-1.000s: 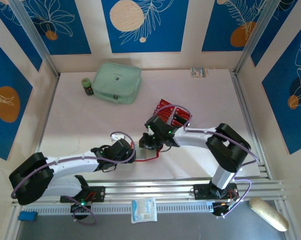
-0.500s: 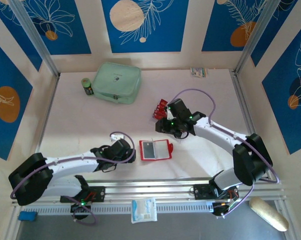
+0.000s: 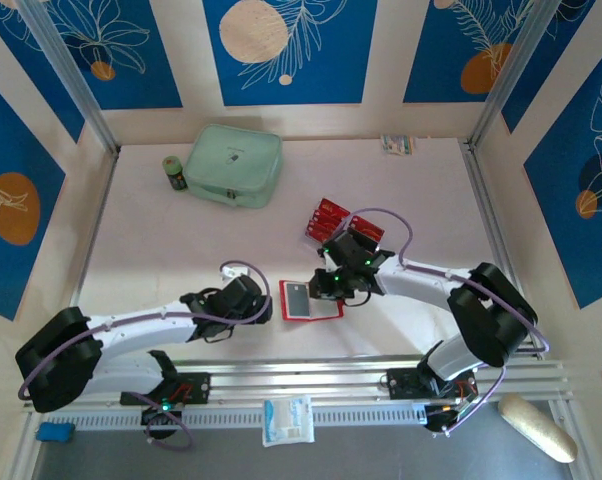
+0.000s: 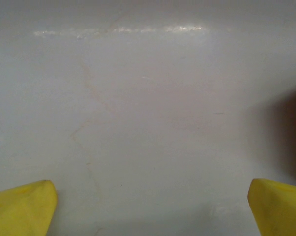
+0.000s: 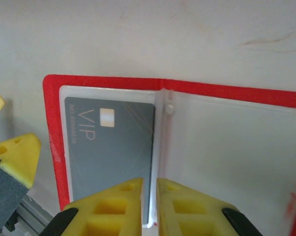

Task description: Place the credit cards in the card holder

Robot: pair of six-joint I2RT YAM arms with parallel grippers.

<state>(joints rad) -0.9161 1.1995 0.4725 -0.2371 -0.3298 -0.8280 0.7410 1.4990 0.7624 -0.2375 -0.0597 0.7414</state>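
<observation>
The card holder [image 3: 326,309] lies open and flat on the table, red rim [image 5: 103,81] up, with clear pockets inside. A grey VIP card [image 5: 108,147] sits in its left pocket [image 3: 296,298]. Red credit cards [image 3: 326,213] lie in a loose group behind it, one more [image 3: 367,228] to their right. My right gripper [image 5: 149,196] hovers at the holder's edge [image 3: 333,288], over the middle fold, jaws shut to a narrow slit; I cannot tell whether anything is pinched. My left gripper [image 4: 150,206] is wide open over bare table, just left of the holder [image 3: 267,306].
A mint-green zip case [image 3: 234,165] and a small dark jar [image 3: 174,172] stand at the back left. A small packet [image 3: 397,144] lies by the back wall. A white packet [image 3: 287,420] rests on the front rail.
Half a second ago my right gripper was back at the red cards; it has come forward to the open holder again. The left arm has stayed put.
</observation>
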